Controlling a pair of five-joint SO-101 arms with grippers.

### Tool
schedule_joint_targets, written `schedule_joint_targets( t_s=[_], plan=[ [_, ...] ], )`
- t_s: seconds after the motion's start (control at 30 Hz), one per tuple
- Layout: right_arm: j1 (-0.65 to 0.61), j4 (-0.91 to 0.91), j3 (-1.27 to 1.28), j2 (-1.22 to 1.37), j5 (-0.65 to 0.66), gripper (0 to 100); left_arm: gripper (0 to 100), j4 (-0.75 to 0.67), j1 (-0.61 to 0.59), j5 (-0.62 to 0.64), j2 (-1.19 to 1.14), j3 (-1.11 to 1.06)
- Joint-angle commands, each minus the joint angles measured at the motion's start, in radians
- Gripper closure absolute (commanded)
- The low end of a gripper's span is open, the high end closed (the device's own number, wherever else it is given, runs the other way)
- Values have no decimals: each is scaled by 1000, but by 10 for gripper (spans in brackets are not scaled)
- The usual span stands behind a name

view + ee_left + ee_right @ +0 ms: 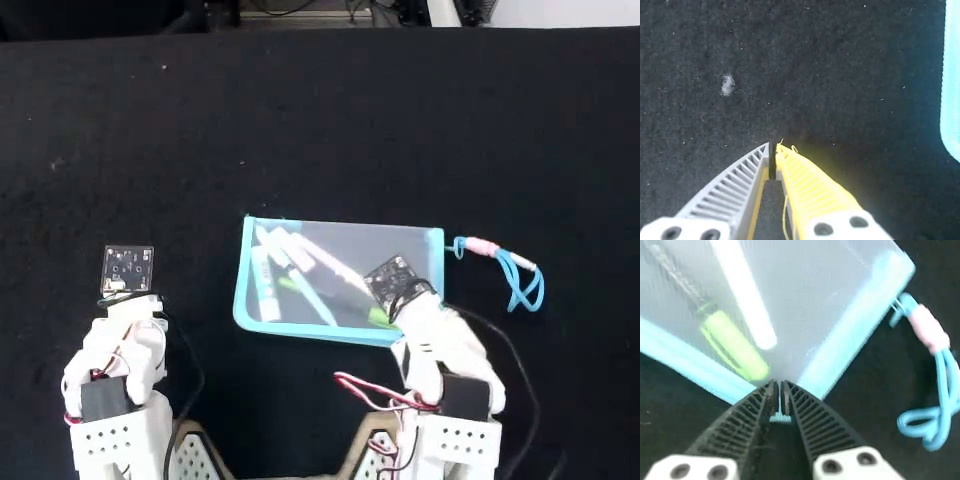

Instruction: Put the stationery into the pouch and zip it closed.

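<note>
A clear pouch (340,250) with light blue trim lies flat on the black cloth, with several pens (275,275) inside it. A blue lanyard (520,280) with a pink sleeve trails from its far right corner. My right gripper (400,300) sits at the pouch's near right corner. In the right wrist view this gripper (780,390) is shut on a bit of the blue trim where two edges of the pouch (815,300) meet. A green marker (732,345) and a white pen (742,295) show through the plastic. My left gripper (137,311) (774,146) is shut and holds nothing, left of the pouch.
Black cloth (320,120) covers the whole table. A speck of lint (727,84) lies ahead of the left gripper. The pouch's blue edge (950,100) shows beside that gripper. The lanyard (935,385) loops on the cloth right of the pouch.
</note>
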State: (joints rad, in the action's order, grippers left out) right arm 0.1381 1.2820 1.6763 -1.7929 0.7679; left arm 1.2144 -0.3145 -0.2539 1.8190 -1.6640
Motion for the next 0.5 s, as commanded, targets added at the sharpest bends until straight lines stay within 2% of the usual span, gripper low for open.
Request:
schedule_joint_targets(
  t_s=[0.0,0.23,0.33,0.47],
  plan=[
    [0,3,-30,24,-64,984,970,-11,1,-8,6,10],
    [267,2,-7,30,31,984,970,-11,1,-8,6,4],
    [344,2,-7,31,28,984,970,-12,2,-8,6,8],
    [377,-5,-18,31,-57,984,970,-11,1,-8,6,4]
  ],
)
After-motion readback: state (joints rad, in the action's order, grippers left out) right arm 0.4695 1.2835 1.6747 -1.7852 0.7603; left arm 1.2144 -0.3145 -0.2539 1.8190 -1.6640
